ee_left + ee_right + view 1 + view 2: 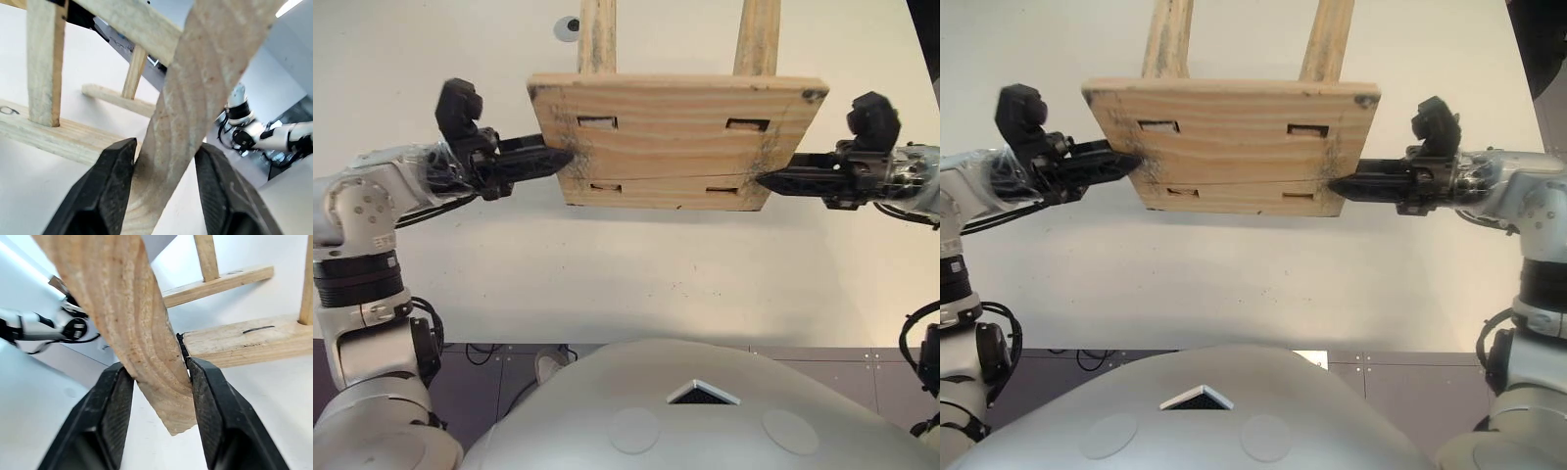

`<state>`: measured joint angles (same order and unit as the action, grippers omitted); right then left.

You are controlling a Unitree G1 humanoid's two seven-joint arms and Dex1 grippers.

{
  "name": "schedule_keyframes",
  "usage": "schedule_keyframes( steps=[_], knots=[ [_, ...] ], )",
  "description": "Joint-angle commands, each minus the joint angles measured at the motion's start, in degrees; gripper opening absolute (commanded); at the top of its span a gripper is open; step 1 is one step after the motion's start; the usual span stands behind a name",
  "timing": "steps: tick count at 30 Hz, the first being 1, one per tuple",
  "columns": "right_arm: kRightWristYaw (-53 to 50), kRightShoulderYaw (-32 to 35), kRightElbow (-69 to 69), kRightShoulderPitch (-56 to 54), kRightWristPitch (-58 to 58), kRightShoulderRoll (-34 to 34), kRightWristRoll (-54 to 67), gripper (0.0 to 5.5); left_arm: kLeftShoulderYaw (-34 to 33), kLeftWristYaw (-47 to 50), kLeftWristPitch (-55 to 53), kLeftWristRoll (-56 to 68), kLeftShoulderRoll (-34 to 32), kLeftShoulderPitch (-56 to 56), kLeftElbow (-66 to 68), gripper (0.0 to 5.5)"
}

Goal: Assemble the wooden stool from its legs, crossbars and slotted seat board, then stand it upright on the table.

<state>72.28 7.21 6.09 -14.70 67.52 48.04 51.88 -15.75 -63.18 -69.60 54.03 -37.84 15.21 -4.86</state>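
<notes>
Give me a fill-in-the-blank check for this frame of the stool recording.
The seat board shows ___ rectangular slots.
The left gripper is shut on the board's ___ edge.
The right gripper is shut on its ___ edge.
Beyond the board's far edge, ___ legs show.
Missing: four; left; right; two.

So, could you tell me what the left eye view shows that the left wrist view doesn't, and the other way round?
Left eye view: the seat board from above, its top face with four slots, the left gripper at one side edge and the right gripper at the opposite one, and two legs running past the far edge.
Left wrist view: beneath the board, legs meeting crossbars low by the white table, and the fingers on either face of the board's edge.
Shared: the board clamped in the left gripper, with the right arm across from it.
</notes>
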Motion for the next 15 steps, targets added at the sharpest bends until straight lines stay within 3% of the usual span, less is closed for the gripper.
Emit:
schedule_keyframes(
  steps=[1,7,11,15],
  knots=[
    [-5.1,3.7,0.8,-6.0,16.3,-5.3,15.0,1.47,-7.6,17.5,-21.8,8.8,6.6,7.2,1.8,1.81],
    [-14.4,8.6,-8.2,-13.0,24.8,-8.9,21.2,1.43,-12.1,46.4,-22.8,27.4,8.7,17.9,13.9,1.81],
    [-20.3,9.0,-21.4,-18.4,25.0,-9.8,24.3,1.43,-8.9,76.3,-9.0,46.4,10.2,25.2,21.0,1.77],
    [-25.2,10.1,-33.0,-24.5,25.0,-11.6,23.2,1.42,-8.5,90.8,-2.1,46.3,12.1,30.2,26.6,1.7]
  ],
)
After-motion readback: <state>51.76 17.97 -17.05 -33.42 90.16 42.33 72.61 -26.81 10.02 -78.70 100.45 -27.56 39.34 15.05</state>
